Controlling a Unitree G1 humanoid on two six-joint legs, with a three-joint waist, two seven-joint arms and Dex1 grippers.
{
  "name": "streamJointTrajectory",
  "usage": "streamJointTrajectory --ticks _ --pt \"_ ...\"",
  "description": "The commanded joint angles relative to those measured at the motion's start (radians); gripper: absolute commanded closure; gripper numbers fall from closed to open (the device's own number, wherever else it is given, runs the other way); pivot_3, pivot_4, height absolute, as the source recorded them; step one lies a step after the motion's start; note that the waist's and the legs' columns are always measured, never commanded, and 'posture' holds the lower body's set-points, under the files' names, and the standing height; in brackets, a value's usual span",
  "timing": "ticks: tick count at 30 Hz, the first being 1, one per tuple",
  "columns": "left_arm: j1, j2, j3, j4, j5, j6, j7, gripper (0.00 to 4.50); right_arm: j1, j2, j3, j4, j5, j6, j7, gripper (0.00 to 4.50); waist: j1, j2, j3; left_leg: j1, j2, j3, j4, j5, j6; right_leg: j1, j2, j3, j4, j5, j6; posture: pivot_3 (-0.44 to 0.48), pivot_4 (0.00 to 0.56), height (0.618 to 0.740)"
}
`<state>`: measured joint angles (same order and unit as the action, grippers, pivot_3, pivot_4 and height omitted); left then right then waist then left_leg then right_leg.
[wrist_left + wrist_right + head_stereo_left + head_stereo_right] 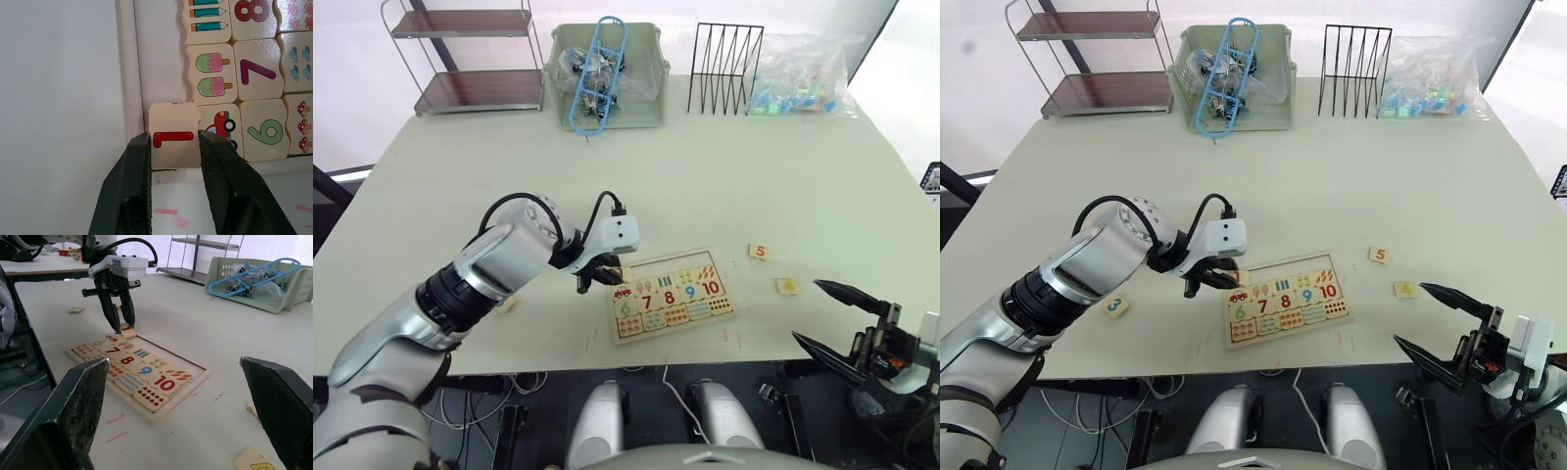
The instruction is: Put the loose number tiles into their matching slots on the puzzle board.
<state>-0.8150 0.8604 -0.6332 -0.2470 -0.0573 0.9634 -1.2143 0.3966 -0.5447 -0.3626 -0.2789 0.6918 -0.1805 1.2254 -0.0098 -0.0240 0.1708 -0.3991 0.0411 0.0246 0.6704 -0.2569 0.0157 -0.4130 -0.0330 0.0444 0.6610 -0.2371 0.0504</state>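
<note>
The puzzle board (718, 315) lies near the table's front edge, with numbers 6 to 10 and picture tiles in it. Its far row of slots (668, 265) is bare. My left gripper (610, 278) is shut on the red 1 tile (173, 120), which rests at the board's left end next to the car picture (221, 126). The 5 tile (759, 252) and the yellow 4 tile (787, 286) lie loose to the right of the board. The green 3 tile (1115, 305) lies left of it, under my left arm. My right gripper (806, 310) is held open above the table's front right part, holding nothing.
Along the far edge stand a metal shelf (470, 59), a green basket (607, 73) with a blue frame in it, a black wire rack (724, 69) and a plastic bag (803, 78) of small parts. Bare table stretches between them and the board.
</note>
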Motion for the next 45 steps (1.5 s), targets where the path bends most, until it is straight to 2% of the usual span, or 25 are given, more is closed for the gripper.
streamJointTrajectory --ticks 1,42,44,45 --pt "-0.015 0.01 0.011 -0.005 0.014 -0.005 -0.003 3.58 0.005 0.0 -0.024 -0.032 0.009 -0.019 -0.003 0.0 0.0 0.0 0.0 0.0 0.0 0.0 0.0 0.0 0.0 0.0 0.0 0.0 0.0 0.0 0.0 0.0 0.15 0.74" --pt "0.013 0.003 -0.001 -0.005 0.023 -0.029 -0.01 3.58 0.015 0.0 -0.019 -0.04 -0.005 -0.025 -0.015 0.0 0.0 0.0 0.0 0.0 0.0 0.0 0.0 0.0 0.0 0.0 0.0 0.0 0.0 0.0 0.0 0.0 0.15 0.74" --pt "0.013 0.004 -0.002 -0.003 0.026 -0.029 -0.009 2.56 0.014 -0.001 -0.019 -0.042 -0.004 -0.023 -0.015 0.0 0.0 0.0 0.0 0.0 0.0 0.0 0.0 0.0 0.0 0.0 0.0 0.0 0.0 0.0 0.0 0.0 0.15 0.74" --pt "0.013 0.005 -0.002 -0.003 0.027 -0.028 -0.009 2.21 0.014 -0.001 -0.019 -0.042 -0.005 -0.023 -0.016 0.0 0.0 0.0 0.0 0.0 0.0 0.0 0.0 0.0 0.0 0.0 0.0 0.0 0.0 0.0 0.0 0.0 0.15 0.74"
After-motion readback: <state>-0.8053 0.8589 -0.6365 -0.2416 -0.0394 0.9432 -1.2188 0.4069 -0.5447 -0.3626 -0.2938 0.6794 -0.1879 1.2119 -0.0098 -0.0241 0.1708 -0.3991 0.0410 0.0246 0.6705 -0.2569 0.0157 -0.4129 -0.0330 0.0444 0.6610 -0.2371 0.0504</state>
